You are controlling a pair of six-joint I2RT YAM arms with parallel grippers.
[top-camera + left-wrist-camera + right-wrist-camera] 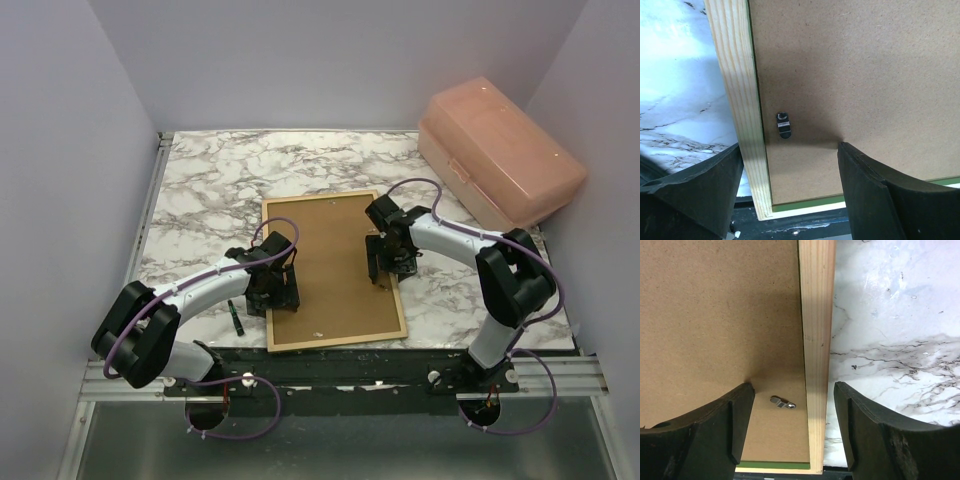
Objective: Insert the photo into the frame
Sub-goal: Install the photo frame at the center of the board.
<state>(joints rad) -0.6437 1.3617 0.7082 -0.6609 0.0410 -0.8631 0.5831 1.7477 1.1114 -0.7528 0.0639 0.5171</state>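
Note:
The frame (pixel 335 340) lies face down on the marble table, its pale wood back up. The brown backing board (pixel 330 265) sits inside it. The photo is hidden. My left gripper (pixel 278 297) is open over the frame's left rail (pixel 735 90) near the near corner, one finger on each side of the rail and a metal turn clip (pixel 784 125). My right gripper (pixel 385 270) is open over the right rail (pixel 816 340), straddling it and another clip (pixel 783 402). A thin green strip shows at the frame's near edge in both wrist views.
A pink plastic box (pixel 500 155) stands at the back right. A small dark pen-like item (pixel 237 318) lies on the table left of the frame. Grey walls close in the table (pixel 200 190) on three sides.

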